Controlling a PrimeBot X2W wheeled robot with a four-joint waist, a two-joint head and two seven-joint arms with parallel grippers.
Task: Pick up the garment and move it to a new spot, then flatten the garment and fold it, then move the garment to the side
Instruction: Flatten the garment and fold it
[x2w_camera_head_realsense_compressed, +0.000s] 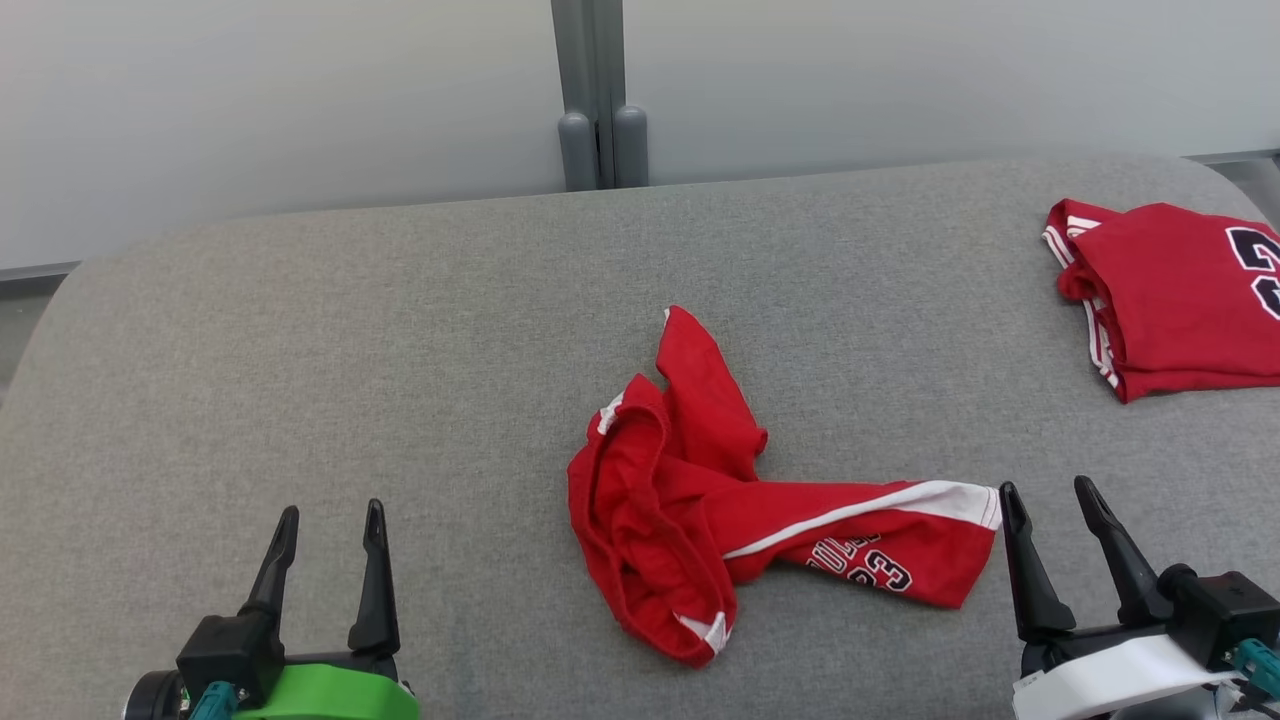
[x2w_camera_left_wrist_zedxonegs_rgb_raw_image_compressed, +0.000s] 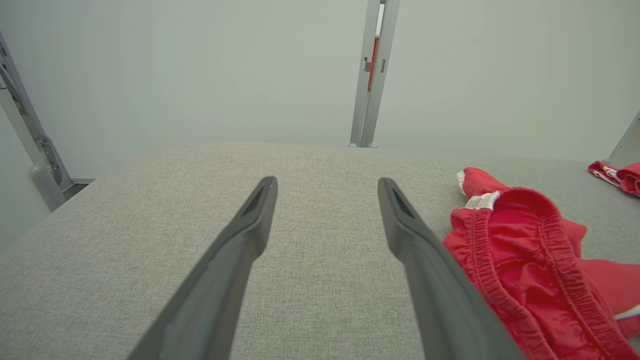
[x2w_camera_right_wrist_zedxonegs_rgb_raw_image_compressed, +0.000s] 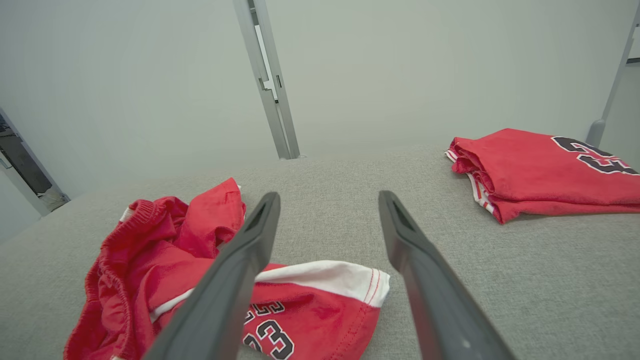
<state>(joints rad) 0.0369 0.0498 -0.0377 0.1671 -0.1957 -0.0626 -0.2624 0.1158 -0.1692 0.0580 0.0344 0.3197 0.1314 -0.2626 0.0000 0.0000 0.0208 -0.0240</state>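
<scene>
Head view shows us the crumpled red garment (x2w_camera_head_realsense_compressed: 700, 500) lying mid-tabletop (x2w_camera_head_realsense_compressed: 400, 350), between our left end effector (x2w_camera_head_realsense_compressed: 332, 510) and right end effector (x2w_camera_head_realsense_compressed: 1045, 487), both spread wide and empty. We judge it light, soft and limp, best pinched at the ribbed elastic waistband (x2w_camera_left_wrist_zedxonegs_rgb_raw_image_compressed: 520, 235) or the white-trimmed hem (x2w_camera_head_realsense_compressed: 950, 497). The tabletop is coarse grey weave, and a folded red jersey (x2w_camera_head_realsense_compressed: 1170, 300) lies at its far right.

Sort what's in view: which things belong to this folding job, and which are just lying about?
Part of the job: crumpled red fabric shorts with white trim and a 23 print; open left pincer; open right pincer; grey woven table surface under them.
Just lying about: folded red jersey with dark numerals, far right; grey metal post behind the table.
</scene>
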